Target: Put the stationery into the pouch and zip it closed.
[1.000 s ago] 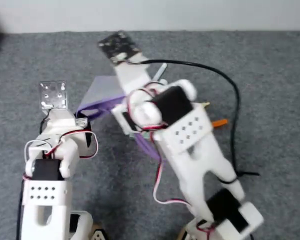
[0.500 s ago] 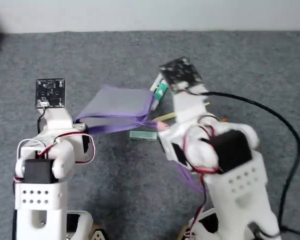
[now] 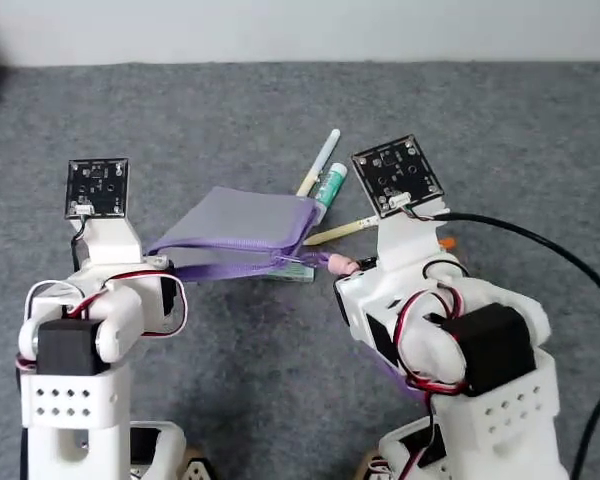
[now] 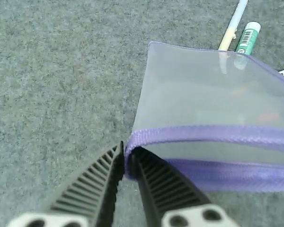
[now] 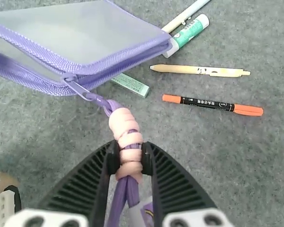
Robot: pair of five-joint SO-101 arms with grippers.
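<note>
Left hand (image 4: 125, 158) is pinched shut on the pouch (image 3: 242, 222), gripping its corner at nine o'clock. Right hand (image 5: 129, 158) is clamped on the pink zipper pull (image 5: 124, 130) down at four o'clock. The pouch is stretched between them over the table (image 3: 480, 120). A white pen (image 5: 184, 15), green tube (image 5: 189, 29), cream pen (image 5: 199, 71) and orange marker (image 5: 212, 104) lie outside it, around two to three o'clock.

Orange marker (image 3: 442, 243) mostly behind right arm (image 3: 450, 330); pouch (image 4: 213, 118) cut off at left wrist view's edge.
</note>
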